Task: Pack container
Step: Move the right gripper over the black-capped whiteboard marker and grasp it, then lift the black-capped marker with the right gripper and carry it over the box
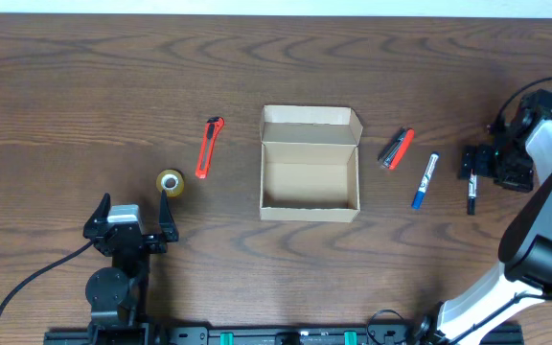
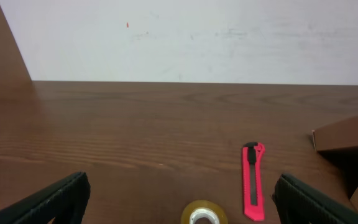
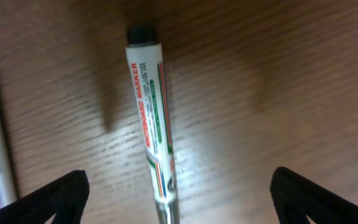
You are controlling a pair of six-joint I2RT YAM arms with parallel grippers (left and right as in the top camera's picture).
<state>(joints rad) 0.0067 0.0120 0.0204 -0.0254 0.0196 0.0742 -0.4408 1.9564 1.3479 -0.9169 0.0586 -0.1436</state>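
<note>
The left gripper (image 1: pixel 132 216) sits at the lower left of the overhead view, well above the table (image 1: pixel 65 86). Its 2 fingers are spread wide and hold nothing. Just past its right-hand fingertip a tape roll (image 1: pixel 171 182) lies flat on the wood. In the left wrist view the roll is at the bottom edge, about midway between the 2 dark fingers (image 2: pixel 51 200) and touching neither. Up and to the right of the roll lies a red utility knife (image 1: pixel 209 147), its black end pointing toward the top of the frame.

The container (image 1: pixel 310 165) stands at the centre of the overhead frame, well apart from both grippers. It is open, with its lid flap folded back toward the top edge and its cardboard floor showing.

To the right of it, 3 things lie in a row: a red-and-black tool (image 1: pixel 397 149) near the box, then a blue marker (image 1: pixel 425 180), then a black-capped marker (image 1: pixel 471 196).

The right gripper (image 1: pixel 477 163) is at the right side of the frame, over the upper end of the black-capped marker. In the right wrist view its 2 fingers (image 3: pixel 48 198) are wide apart in the lower corners. The marker's white barrel runs up between them, clear of both.
</note>
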